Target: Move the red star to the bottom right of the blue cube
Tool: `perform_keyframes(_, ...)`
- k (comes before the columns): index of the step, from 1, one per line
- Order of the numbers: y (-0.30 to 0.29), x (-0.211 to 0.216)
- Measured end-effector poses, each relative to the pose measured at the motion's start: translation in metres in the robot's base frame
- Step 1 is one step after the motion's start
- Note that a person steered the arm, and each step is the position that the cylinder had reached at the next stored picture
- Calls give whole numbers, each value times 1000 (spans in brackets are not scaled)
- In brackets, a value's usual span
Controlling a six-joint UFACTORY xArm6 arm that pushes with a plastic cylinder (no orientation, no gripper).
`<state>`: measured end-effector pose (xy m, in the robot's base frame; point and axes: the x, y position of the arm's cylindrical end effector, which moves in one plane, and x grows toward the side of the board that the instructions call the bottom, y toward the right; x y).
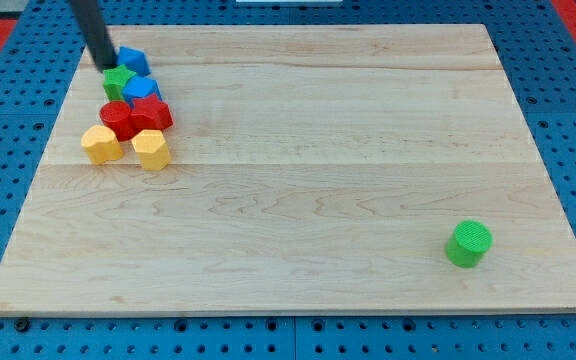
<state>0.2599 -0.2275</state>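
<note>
No gripper here, just a bare dark rod, nothing to open or close; my tip [105, 66] sits at the top-left corner of the wooden board [298, 200], touching or just beside the green block [118, 80] and just left of the upper blue block [132, 61]. Red star [152, 113] is packed in the cluster: second blue block [141, 90] right above it, looks touching, red round block [117, 119] on its left, two yellow blocks [101, 144] [151, 149] just below. Which blue piece is the cube I can't tell for sure. Green cylinder [468, 244] sits alone, well apart, bottom right. Star looks like small rigid plastic or wood, probably light and slides easily on the smooth board; points may make it spin if pushed off-centre, so push flat against a side near its middle. Tight neighbours will likely drag along. No brands, labels or writing readable.
</note>
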Motion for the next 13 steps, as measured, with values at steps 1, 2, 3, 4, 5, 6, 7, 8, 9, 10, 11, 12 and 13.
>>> perform_keyframes(1, -19, 21)
perform_keyframes(2, -35, 103)
perform_keyframes(3, -40, 175)
perform_keyframes(4, -36, 254)
perform_keyframes(5, 2, 248)
perform_keyframes(6, 7, 195)
perform_keyframes(7, 13, 161)
perform_keyframes(8, 35, 153)
perform_keyframes(9, 58, 148)
perform_keyframes(10, 64, 126)
perform_keyframes(11, 64, 96)
perform_keyframes(12, 67, 74)
perform_keyframes(13, 80, 117)
